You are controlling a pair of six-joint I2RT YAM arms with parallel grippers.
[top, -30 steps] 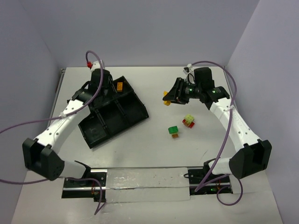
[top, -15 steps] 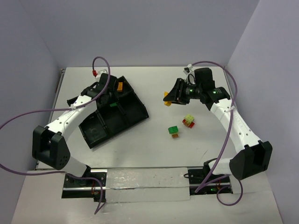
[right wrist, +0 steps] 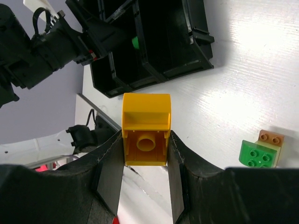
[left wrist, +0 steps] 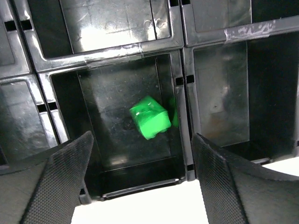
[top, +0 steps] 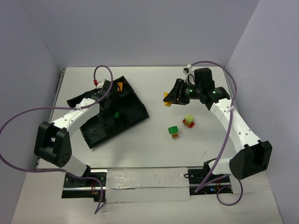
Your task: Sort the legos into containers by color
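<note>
The black tray point(top: 96, 133) lies at the left, its compartments seen from above in the left wrist view point(left wrist: 182, 93). A green lego point(left wrist: 149, 116) lies loose in one compartment point(top: 116, 113). My left gripper point(left wrist: 140, 186) hangs over it point(top: 109, 99), open and empty. An orange lego point(top: 119, 86) sits in a far compartment. My right gripper point(right wrist: 145, 154) is shut on an orange-yellow lego point(right wrist: 145, 128), held above the table right of the tray point(top: 167, 98). A green-on-orange cluster point(top: 174, 131) and a yellow-green-on-red cluster point(top: 189, 121) rest on the table.
The tray point(right wrist: 159, 46) sits at an angle, its near right corner pointing to the table's middle. The green cluster point(right wrist: 259, 149) shows at the right of the right wrist view. Grey walls close in the table at the back and on both sides.
My left gripper has opened and let go of the green lego, which now lies in a tray compartment. The left arm came down over the tray. The right arm has hardly moved.
</note>
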